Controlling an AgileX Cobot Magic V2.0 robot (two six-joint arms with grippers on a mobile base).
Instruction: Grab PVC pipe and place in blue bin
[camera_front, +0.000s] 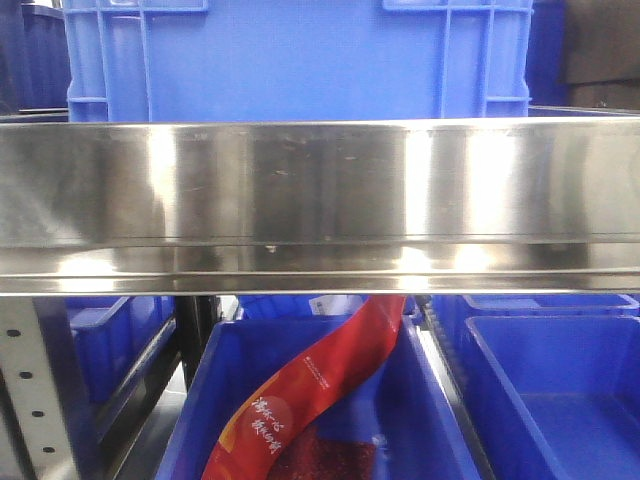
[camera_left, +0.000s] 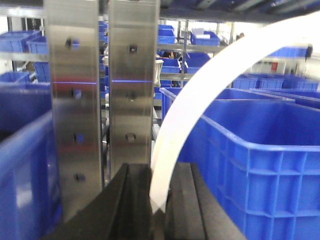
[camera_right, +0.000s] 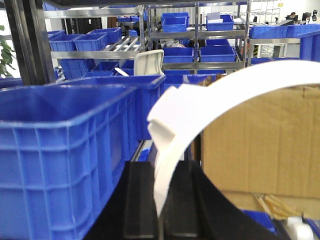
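Ahead, steel shelf rail (camera_front: 320, 200) before blue bin (camera_front: 425, 430), red packet (camera_front: 320, 370) inside.

Front view:
- Steel shelf beam (camera_front: 320, 205) spans mid-frame and hides the upper end of the red packet (camera_front: 300, 410).
- The packet's lower end runs off the bottom edge, and its white Chinese print is visible.
- Blue crate (camera_front: 300, 60) at top is cropped by the top edge.

Left wrist view:
- White strap (camera_left: 200, 100) exits at upper right.
- Left gripper (camera_left: 160, 172) is cropped at the bottom.
- Far shelving is blurred.

Right wrist view:
- PVC pipe (camera_right: 300, 231) in the lower right corner shows only a rounded off-white end, cut by the bottom edge.
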